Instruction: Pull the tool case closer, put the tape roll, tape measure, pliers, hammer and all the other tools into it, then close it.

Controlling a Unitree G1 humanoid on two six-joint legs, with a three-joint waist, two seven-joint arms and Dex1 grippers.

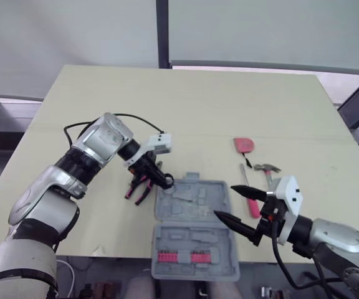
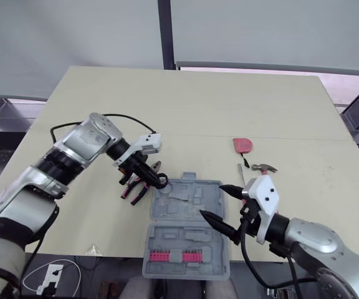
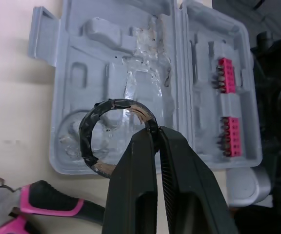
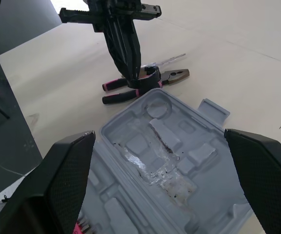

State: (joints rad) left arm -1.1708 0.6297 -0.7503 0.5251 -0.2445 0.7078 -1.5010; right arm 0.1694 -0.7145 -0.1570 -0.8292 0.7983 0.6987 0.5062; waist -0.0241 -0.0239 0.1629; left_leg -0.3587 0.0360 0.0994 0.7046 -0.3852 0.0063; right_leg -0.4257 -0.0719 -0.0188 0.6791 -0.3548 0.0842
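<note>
The grey tool case lies open at the table's front edge, with its moulded tray facing up. My left gripper is shut on the black tape roll and holds it just over the tray's round recess at the left corner. The pink-handled pliers lie on the table left of the case. My right gripper is open with nothing in it, over the case's right side. To the right of the case lie a pink tape measure, a hammer and a pink-handled screwdriver.
A row of pink bits sits in the case's near half. The case's handle points toward the table's middle. The far half of the beige table is bare. A black cable loops over my left arm.
</note>
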